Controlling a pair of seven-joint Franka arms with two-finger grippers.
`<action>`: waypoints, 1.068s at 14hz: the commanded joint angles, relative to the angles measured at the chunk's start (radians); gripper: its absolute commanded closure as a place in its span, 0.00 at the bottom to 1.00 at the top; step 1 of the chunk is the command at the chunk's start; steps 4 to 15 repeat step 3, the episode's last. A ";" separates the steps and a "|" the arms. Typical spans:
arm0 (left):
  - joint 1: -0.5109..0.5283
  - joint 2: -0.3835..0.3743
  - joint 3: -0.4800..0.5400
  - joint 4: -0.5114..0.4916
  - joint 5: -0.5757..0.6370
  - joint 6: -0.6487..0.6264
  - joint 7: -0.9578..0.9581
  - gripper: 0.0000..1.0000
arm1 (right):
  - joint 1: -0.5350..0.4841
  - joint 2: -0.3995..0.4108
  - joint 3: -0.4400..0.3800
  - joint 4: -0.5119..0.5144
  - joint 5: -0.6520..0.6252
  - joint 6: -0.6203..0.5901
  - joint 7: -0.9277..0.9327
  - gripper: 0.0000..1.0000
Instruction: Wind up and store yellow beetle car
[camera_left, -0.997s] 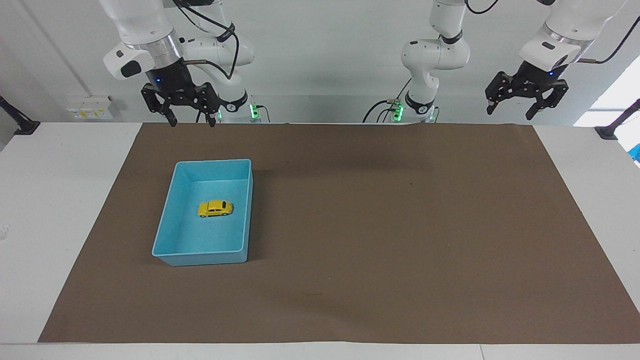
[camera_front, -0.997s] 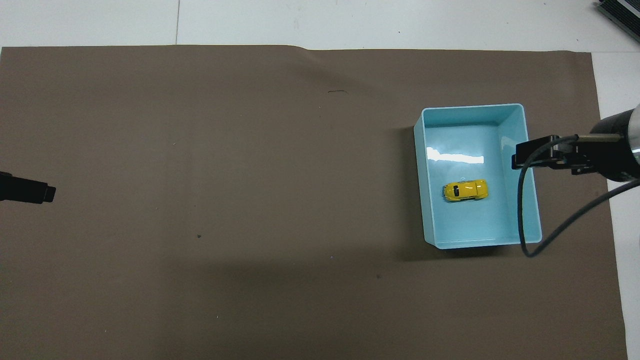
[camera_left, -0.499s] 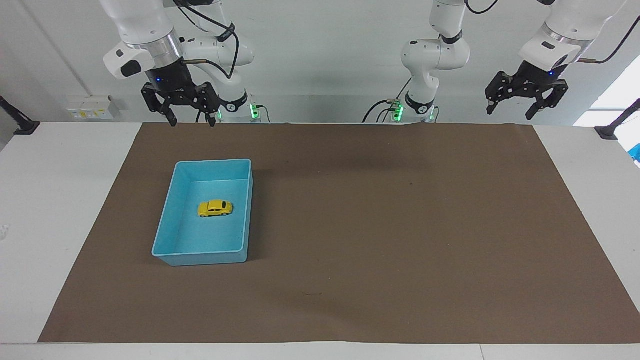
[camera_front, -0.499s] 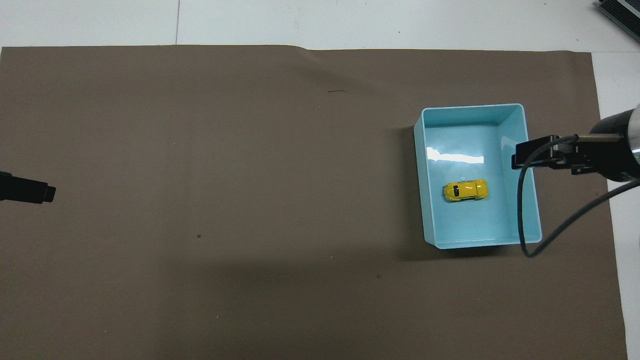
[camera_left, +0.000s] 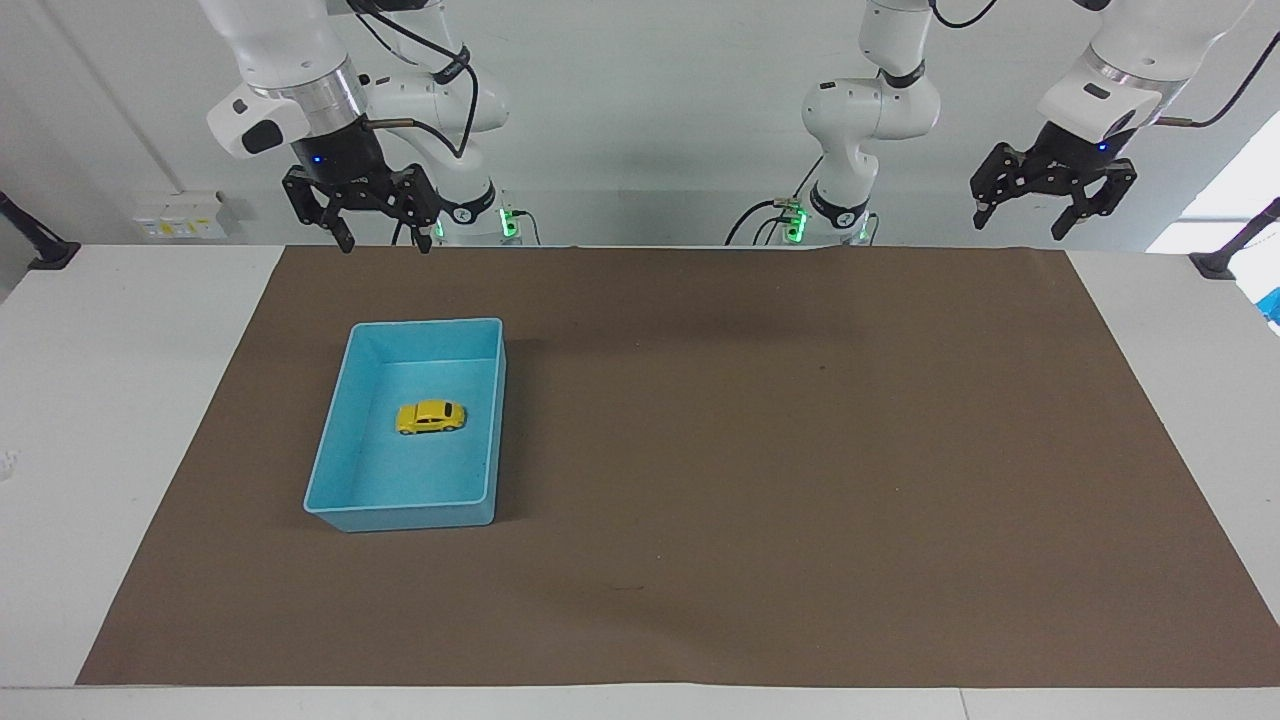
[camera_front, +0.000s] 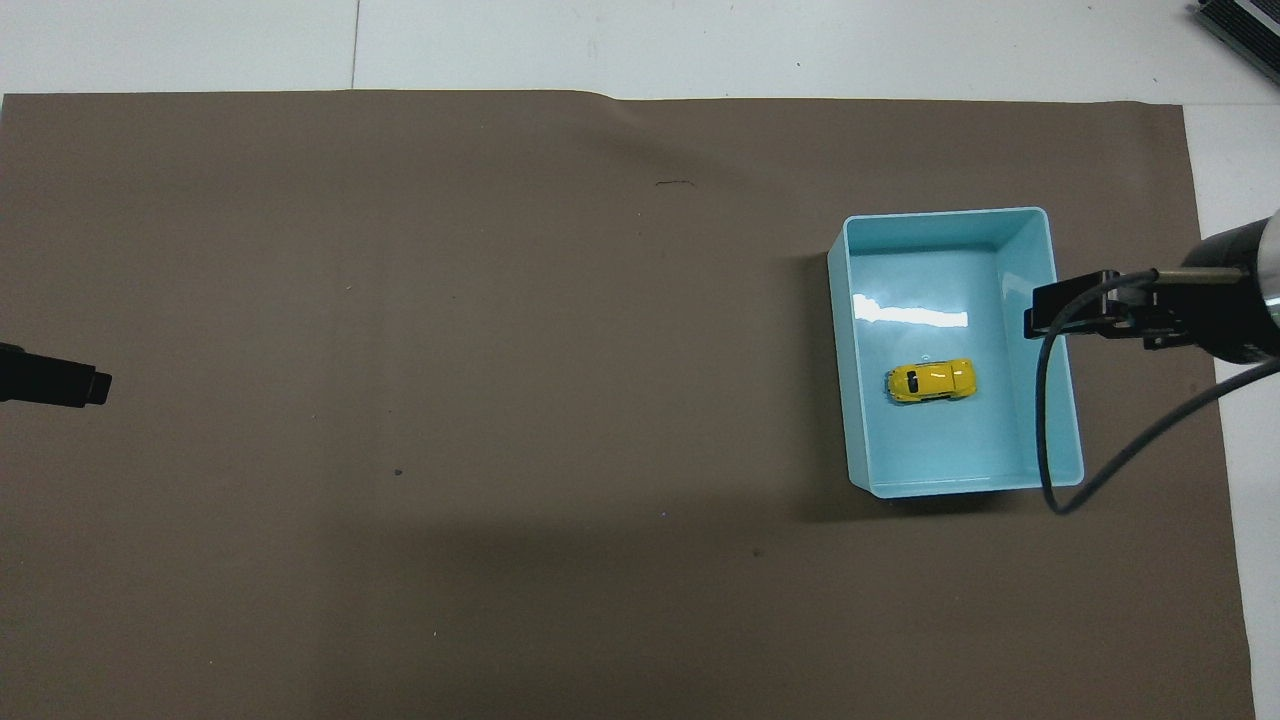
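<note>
A: Starting at the right arm's end of the table, what is happening?

B: The right gripper (camera_left: 381, 244) is hanging high over the mat's side at the right arm's end, close to the light-blue tray (camera_left: 335, 430), its fingers spread and gripping nothing; the yellow beetle car (camera_left: 431, 417) is sitting on its wheels inside that tray, near the middle, touching no wall.

A: And toward the other end?

B: The brown mat (camera_left: 800, 450) is lying bare across the middle; the left gripper (camera_left: 1023, 220) is waiting raised over the mat's side at the left arm's end, its fingers also spread and holding nothing.

A: Which step is this?

B: I am judging that nothing is in hand yet; either the car is awaiting its pick-up for winding, or it is already stored; I cannot tell which. A pick-up is calling for the right gripper to descend into the tray and pinch the small rounded body across its sides.

A: The count?

B: One car; one tray; one mat; two grippers.
</note>
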 joint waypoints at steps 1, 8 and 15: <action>0.009 0.001 -0.005 0.011 0.006 -0.019 -0.009 0.00 | -0.008 -0.006 0.001 0.000 0.019 -0.009 0.012 0.00; 0.009 0.001 -0.007 0.011 0.006 -0.019 -0.009 0.00 | -0.008 -0.006 0.001 0.000 0.019 -0.007 0.012 0.00; 0.009 0.001 -0.007 0.011 0.006 -0.019 -0.009 0.00 | -0.008 -0.006 0.001 0.000 0.019 -0.007 0.012 0.00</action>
